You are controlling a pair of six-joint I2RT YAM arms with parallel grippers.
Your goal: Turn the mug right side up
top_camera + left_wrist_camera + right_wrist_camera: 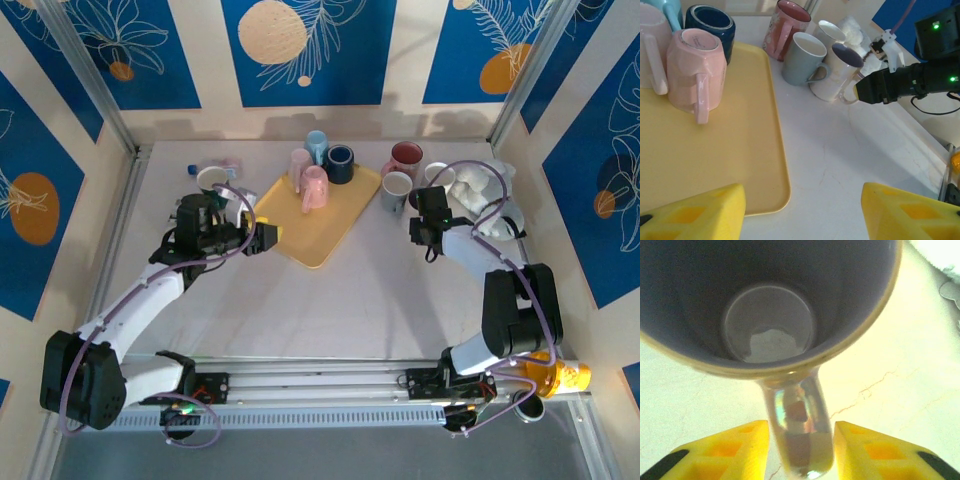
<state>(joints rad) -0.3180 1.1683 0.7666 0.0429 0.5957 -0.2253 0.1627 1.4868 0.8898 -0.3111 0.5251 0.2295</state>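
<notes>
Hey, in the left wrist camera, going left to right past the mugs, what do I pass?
Pale pink mug → light blue mug → pink mug → navy mug → rose-pink mug → grey mug → white mug → white mug with purple inside → right arm.

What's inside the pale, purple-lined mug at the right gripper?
Pale, purple-lined mug: nothing inside that I can see, just a bare glossy bottom. The near inner wall is hidden behind its rim.
</notes>
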